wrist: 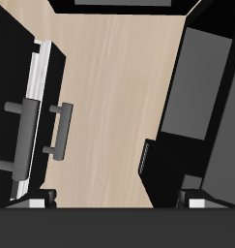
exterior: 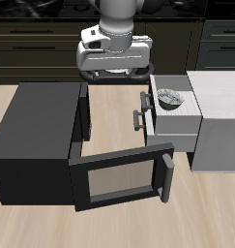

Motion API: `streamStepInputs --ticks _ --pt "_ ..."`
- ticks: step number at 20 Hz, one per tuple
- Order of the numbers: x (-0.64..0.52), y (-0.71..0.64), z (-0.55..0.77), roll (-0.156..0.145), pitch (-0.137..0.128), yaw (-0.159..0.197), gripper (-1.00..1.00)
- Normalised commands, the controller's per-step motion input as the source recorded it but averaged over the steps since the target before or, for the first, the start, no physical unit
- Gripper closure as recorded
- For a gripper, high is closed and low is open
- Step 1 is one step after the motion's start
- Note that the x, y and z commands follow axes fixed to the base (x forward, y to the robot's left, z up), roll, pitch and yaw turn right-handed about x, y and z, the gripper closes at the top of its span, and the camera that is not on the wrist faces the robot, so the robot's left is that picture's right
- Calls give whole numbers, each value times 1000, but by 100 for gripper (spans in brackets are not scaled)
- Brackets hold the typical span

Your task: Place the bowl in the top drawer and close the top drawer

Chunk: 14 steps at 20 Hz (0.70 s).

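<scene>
The bowl [exterior: 170, 97] is small, round and silvery-grey. It lies inside the top drawer [exterior: 177, 116], which stands pulled out of the light grey cabinet [exterior: 220, 121]. The drawer's dark bar handle [exterior: 143, 107] points toward the middle of the table and also shows in the wrist view [wrist: 59, 131]. My gripper [exterior: 111, 76] hangs high above the wooden table behind the drawer, apart from it. It is open and empty [wrist: 117, 201], with its fingertips [wrist: 37, 199] wide apart. The bowl is out of the wrist view.
A black box cabinet [exterior: 32, 136] stands across the table from the drawer and shows in the wrist view [wrist: 201, 87]. Its dark framed door with a pale panel [exterior: 119, 179] is swung open near the table's front edge. Bare wooden table [exterior: 114, 121] lies between them.
</scene>
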Motion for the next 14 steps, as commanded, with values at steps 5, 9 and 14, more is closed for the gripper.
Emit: streamStepInputs --ticks 5,9,14 --pt "-49 -135 -14 -6 21 77 -100" --pt "-44 -96 -28 15 51 177 -100" --pt "18 -28 -20 -15 22 239 -100"
